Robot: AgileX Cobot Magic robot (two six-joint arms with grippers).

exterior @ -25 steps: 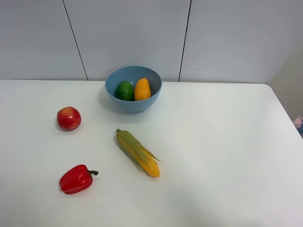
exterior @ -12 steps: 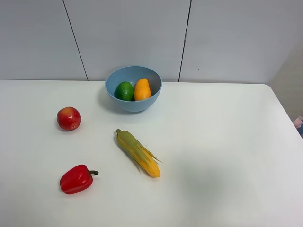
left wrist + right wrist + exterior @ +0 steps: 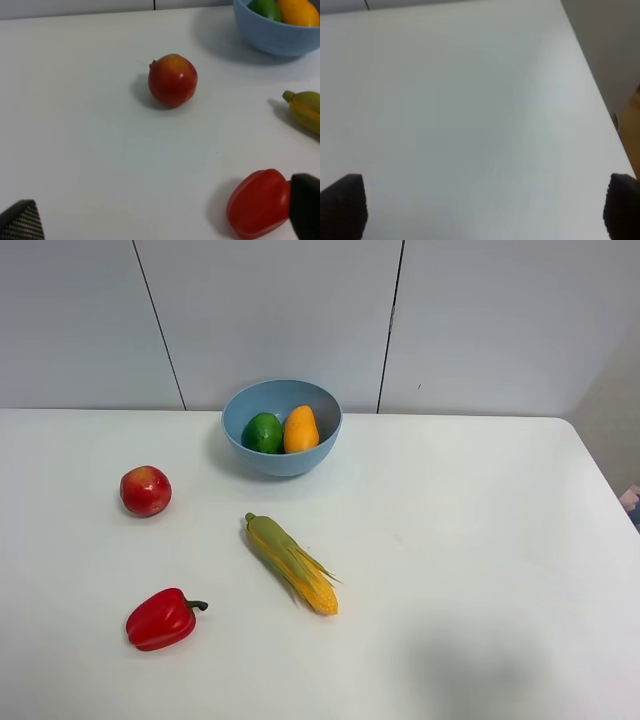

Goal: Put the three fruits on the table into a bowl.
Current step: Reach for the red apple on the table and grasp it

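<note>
The light blue bowl [image 3: 282, 450] stands at the back of the white table [image 3: 470, 520] with the green lime [image 3: 264, 433] and the orange-yellow mango [image 3: 300, 429] inside it. The red apple [image 3: 146, 490] lies on the table to the bowl's front left. Neither gripper shows in the exterior high view. In the left wrist view my left gripper [image 3: 162, 222] is open and empty, well short of the apple [image 3: 172, 80]; the bowl [image 3: 277, 37] is beyond it. My right gripper [image 3: 482, 207] is open and empty over bare table.
A yellow corn cob with green husk [image 3: 292, 563] lies mid-table. A red bell pepper [image 3: 160, 619] lies at the front left, next to my left gripper's finger [image 3: 305, 210]. The table's right edge [image 3: 600, 85] shows in the right wrist view.
No object has moved. A faint shadow on the table's front right has drifted toward the front edge.
</note>
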